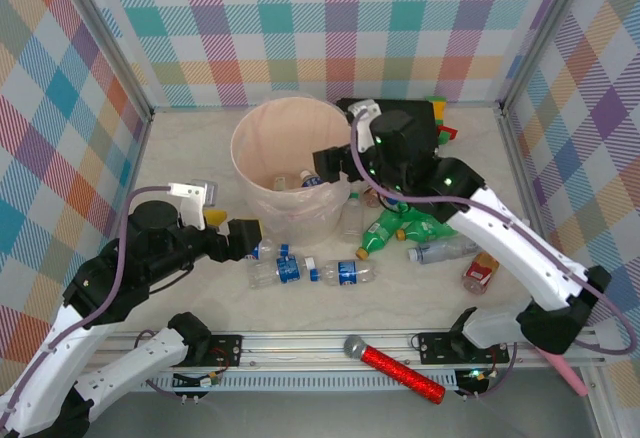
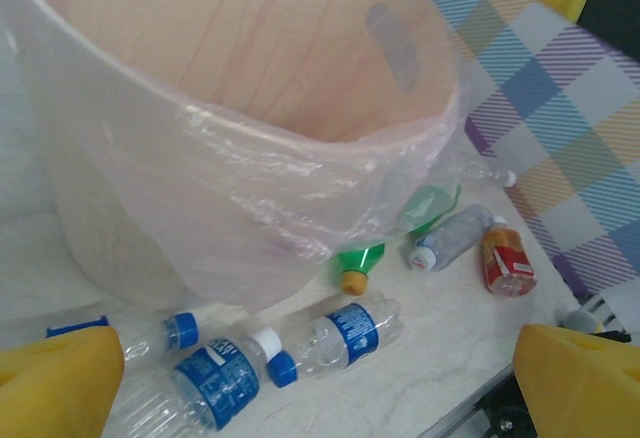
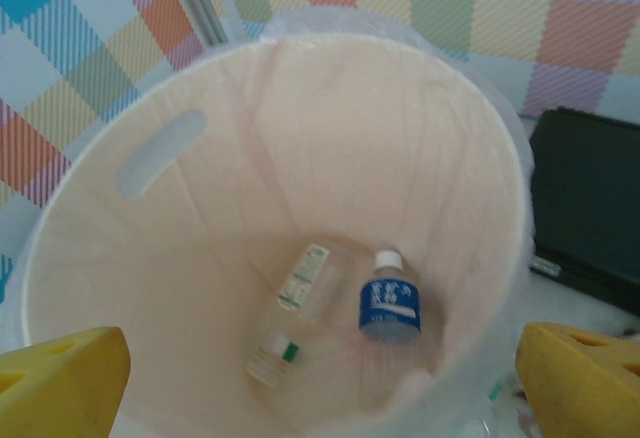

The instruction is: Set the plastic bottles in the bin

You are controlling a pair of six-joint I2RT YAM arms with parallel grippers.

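While the right pincer (image 3: pixel 320 386) hung over the bin (image 1: pixel 270 128), wide apart and holding nothing, a drop looked finished.
A blue-label bottle (image 3: pixel 388 303) lay inside the bin. The left pincer (image 2: pixel 318 388), apart too, hovered by the clear bottles (image 1: pixel 290 270) on the desk (image 1: pixel 180 158) at the bin's 6 o'clock. I think it next had to go down and squeeze one. Green bottles (image 1: pixel 395 228) waited at 4 o'clock.

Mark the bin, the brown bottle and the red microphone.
bin (image 1: pixel 272 143): top external view, bare inner wall.
brown bottle (image 1: pixel 480 272): top external view, its label.
red microphone (image 1: pixel 400 372): top external view, glittery handle.
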